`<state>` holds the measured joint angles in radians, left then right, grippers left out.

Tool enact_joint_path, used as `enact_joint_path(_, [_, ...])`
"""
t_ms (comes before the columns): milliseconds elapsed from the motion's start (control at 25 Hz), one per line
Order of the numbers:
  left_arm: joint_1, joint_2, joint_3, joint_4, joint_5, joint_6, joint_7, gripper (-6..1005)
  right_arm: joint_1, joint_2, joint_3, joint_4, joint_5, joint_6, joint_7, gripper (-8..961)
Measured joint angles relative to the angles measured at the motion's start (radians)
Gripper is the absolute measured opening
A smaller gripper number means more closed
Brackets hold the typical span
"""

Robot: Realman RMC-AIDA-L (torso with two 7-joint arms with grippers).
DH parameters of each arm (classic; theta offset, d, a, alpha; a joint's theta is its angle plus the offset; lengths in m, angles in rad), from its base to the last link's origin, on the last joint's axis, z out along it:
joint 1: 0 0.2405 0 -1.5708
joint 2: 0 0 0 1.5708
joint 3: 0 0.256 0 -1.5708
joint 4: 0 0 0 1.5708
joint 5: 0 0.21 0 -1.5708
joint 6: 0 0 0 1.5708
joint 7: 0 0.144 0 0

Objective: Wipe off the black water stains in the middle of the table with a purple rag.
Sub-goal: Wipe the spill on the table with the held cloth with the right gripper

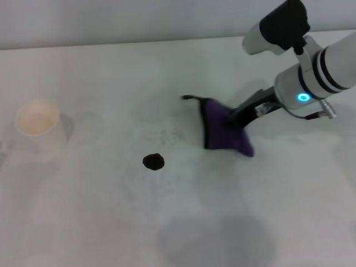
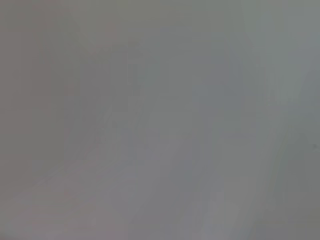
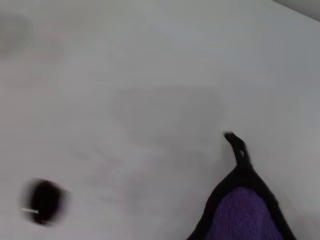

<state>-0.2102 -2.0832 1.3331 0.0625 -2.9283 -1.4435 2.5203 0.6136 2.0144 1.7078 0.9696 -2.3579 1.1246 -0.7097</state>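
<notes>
Rag [image 1: 225, 130] hangs pinched in my right gripper [image 1: 240, 118], fingers clamped on its upper edge, at about two o'clock from the black stain [image 1: 153, 162] on the table [image 1: 83, 222]. The wrist view shows the purple cloth [image 3: 240, 215] with its black loop sticking up and the blot [image 3: 45, 201] well apart from it. To do this well, I judge I should carry the rag toward eight o'clock, lower it until the cloth lies flat over the blot, then drag with light pressure. A paper cup [image 1: 38, 121] sits far off at nine o'clock. My left gripper is out of sight.
</notes>
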Motion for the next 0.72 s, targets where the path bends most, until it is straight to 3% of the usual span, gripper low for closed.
enact_joint_path(160, [0.000, 0.000, 0.000, 0.000, 0.000, 0.000, 0.000, 887, 0.000, -0.001, -0.025, 0.004, 0.171, 0.054, -0.106, 91])
enact_joint_path(320, [0.000, 0.000, 0.000, 0.000, 0.000, 0.000, 0.000, 888, 0.000, 0.003, -0.142, -0.003, 0.310, 0.043, -0.184, 91])
enact_joint_path(720, [0.000, -0.002, 0.000, 0.000, 0.000, -0.003, 0.000, 888, -0.034, 0.008, -0.457, -0.010, 0.451, -0.280, -0.273, 92])
